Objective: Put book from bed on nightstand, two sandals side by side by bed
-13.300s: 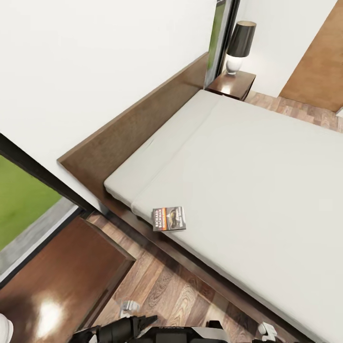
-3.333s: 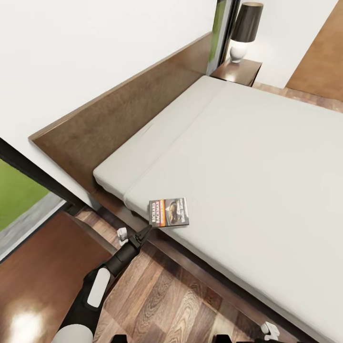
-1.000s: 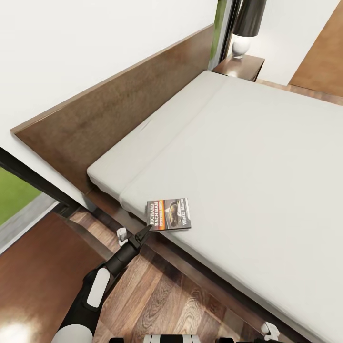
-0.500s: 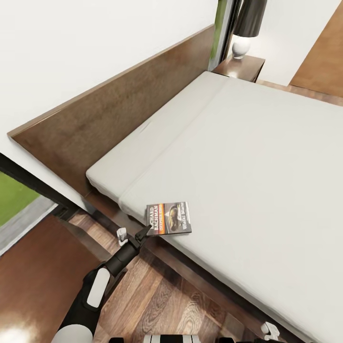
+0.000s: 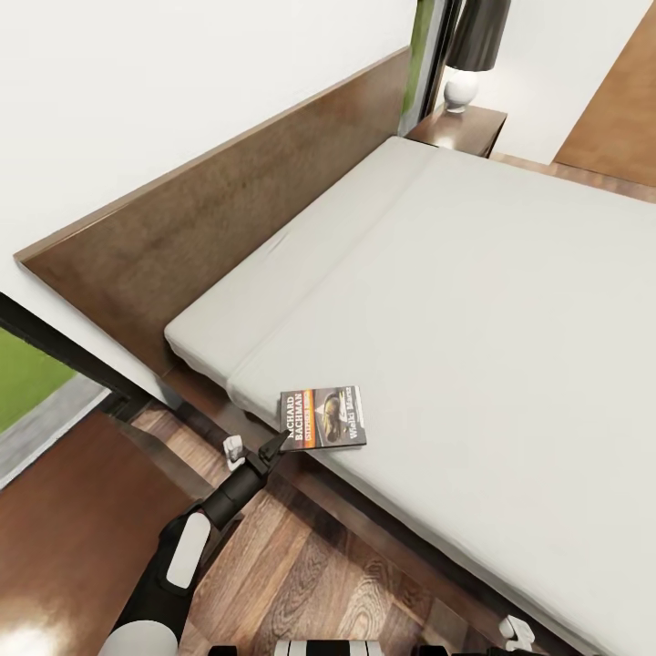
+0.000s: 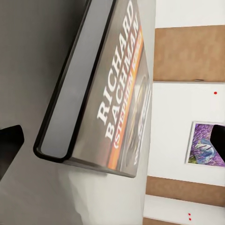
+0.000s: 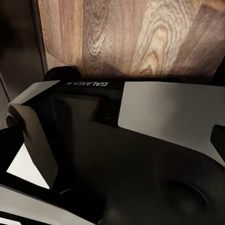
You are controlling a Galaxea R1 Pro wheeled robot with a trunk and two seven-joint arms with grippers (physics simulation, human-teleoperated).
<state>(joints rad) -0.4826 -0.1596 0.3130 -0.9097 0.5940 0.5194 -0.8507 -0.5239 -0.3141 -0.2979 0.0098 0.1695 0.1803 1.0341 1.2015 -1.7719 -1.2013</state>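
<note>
The book [image 5: 323, 416] lies flat on the pale mattress of the bed [image 5: 474, 301], close to its near edge, white and orange cover up. My left gripper [image 5: 276, 445] sits at the book's near left corner, arm stretched up from the lower left. In the left wrist view the book [image 6: 108, 93] is seen close up, spine toward me, and the left gripper [image 6: 112, 145] is open, one dark fingertip [image 6: 9, 143] at each side of that corner. My right gripper [image 7: 112, 140] is open, low over my own dark base. A nightstand [image 5: 465, 128] stands at the bed's far side. The sandals are out of view.
The dark headboard [image 5: 228, 219] runs along the white wall. A lamp [image 5: 474, 46] stands on the far nightstand. A glossy dark brown top [image 5: 55, 528] lies at my near left beside a black-framed window [image 5: 27, 374]. Wood-plank floor [image 5: 310, 565] runs along the bed frame.
My left arm has reached up to the book's near corner, and the head view has drawn closer to the bed. In the last half second nothing has visibly moved.
</note>
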